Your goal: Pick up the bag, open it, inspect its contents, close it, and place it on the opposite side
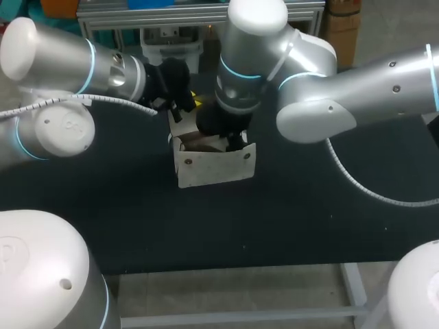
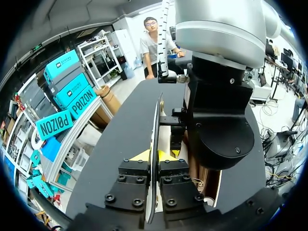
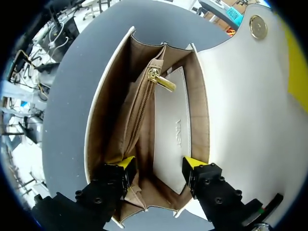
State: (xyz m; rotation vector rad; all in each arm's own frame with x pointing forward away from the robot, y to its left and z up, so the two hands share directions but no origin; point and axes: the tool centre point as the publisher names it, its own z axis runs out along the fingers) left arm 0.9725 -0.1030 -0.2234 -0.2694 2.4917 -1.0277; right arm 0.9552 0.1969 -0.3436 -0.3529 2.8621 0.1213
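Observation:
A small white bag [image 1: 212,164] stands upright at the middle of the black table [image 1: 309,219]. Its flap [image 2: 155,134] is raised on edge, and my left gripper [image 2: 154,156] is shut on that flap's rim; in the head view this gripper [image 1: 184,108] is at the bag's back left. My right gripper [image 3: 160,163] points down into the bag's mouth [image 3: 103,115], fingers apart, with the tan zipped divider and a white inner pocket [image 3: 173,134] between them. A gold zipper pull [image 3: 161,82] lies ahead of the fingers. The flap [image 3: 240,96] with its gold snap [image 3: 258,27] lies beside the right finger.
My right arm's wrist [image 1: 230,123] [image 2: 219,130] covers the bag's opening in the head view and stands close beside the left gripper. Bare black tabletop lies to both sides of the bag and in front of it.

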